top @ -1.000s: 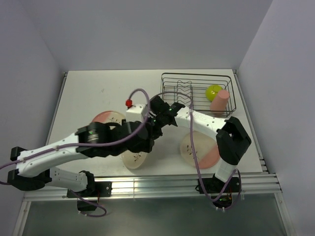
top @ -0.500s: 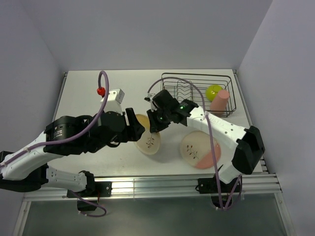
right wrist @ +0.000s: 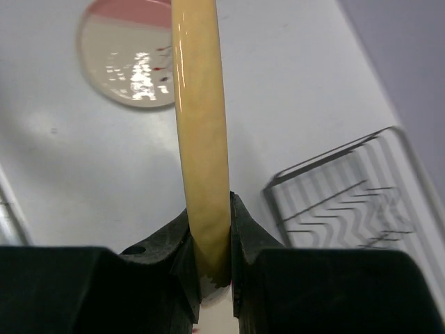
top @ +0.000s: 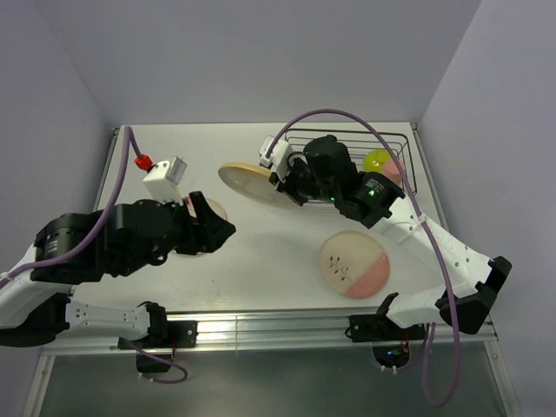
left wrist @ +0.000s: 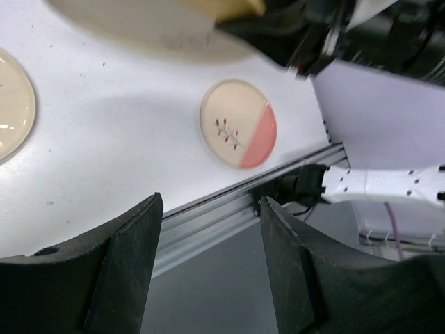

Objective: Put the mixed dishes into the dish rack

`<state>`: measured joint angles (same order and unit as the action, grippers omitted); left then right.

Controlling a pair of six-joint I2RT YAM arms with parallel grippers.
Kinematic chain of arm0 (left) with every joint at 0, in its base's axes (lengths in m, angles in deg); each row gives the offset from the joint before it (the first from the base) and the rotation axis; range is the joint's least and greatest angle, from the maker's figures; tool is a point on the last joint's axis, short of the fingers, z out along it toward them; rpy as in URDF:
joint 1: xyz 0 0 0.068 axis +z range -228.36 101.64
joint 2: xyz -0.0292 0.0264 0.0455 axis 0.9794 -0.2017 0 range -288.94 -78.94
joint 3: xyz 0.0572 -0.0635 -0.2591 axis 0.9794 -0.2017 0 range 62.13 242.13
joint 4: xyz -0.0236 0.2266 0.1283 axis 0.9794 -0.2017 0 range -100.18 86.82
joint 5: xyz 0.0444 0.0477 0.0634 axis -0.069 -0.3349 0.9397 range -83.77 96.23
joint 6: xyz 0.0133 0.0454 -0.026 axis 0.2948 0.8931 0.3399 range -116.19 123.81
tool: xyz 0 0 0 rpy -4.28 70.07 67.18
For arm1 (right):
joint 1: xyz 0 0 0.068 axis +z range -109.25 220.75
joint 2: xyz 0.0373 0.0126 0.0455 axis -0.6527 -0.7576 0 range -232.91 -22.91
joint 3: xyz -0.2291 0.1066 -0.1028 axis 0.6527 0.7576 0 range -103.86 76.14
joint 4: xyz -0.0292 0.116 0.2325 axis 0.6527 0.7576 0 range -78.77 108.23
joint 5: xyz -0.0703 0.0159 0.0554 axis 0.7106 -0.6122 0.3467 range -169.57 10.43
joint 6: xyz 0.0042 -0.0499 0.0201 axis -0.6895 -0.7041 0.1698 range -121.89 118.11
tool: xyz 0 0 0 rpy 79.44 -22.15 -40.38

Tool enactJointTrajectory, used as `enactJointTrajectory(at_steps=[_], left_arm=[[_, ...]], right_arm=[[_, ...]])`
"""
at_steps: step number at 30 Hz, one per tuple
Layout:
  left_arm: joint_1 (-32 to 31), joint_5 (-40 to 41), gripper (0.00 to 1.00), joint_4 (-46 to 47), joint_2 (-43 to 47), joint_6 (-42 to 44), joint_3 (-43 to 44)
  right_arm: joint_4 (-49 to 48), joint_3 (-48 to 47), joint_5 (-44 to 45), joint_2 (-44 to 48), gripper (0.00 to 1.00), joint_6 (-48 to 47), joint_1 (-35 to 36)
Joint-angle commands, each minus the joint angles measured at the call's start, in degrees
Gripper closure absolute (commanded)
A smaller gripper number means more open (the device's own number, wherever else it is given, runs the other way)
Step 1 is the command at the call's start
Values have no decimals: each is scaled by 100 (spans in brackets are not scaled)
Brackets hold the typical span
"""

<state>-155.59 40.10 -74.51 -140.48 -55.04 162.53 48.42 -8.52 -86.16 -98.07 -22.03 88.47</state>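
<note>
The right end effector (right wrist: 208,233) grips a cream plate (top: 248,180) by its rim, left of the dish rack (right wrist: 348,202). The left end effector (left wrist: 208,209) gapes empty.

You see a smooth, glossy cream glaze on the held plate (right wrist: 201,139), and its rim catches the light. The right plate (top: 352,265) shines likewise. The rack (top: 391,139) is thin black wire. The table (top: 174,156) looks matt white, and the left fingers (left wrist: 125,271) are matt black plastic.
</note>
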Motion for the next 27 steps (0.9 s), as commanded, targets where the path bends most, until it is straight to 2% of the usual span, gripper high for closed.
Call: enactJointTrajectory(at_steps=[1,5,10,13,16,18,20,27], left_arm=[[-20,-389,37,242,458,312,-450],[-20,-679,37,190,756,427,-907],[-20,-645,37,259,836,768,-1057],[-20,-592,37,427,784,1058,-1163],[-20,-443,37,611,714,1296,-1233],[-20,-303,35,821,644,1602,-1146],[-20,-232,34,901,634,1709,-1154],[24,-126,28,1332,617,2167,-1172]], right_arm=[[-1143,-489,1051,124,100,-1883,-96],[-2056,-7,1310,378,100,-3073,-307],[-2541,47,766,230,100,-3733,-1185],[-2612,-50,81,11,100,-3971,-1755],[-2218,-444,-465,-375,100,-4225,-2221],[-1587,-1050,-842,-761,100,-4444,-2616],[-1356,-1288,-1098,-912,100,-4516,-2724],[-73,-2641,-1459,-1879,100,-4867,-3295]])
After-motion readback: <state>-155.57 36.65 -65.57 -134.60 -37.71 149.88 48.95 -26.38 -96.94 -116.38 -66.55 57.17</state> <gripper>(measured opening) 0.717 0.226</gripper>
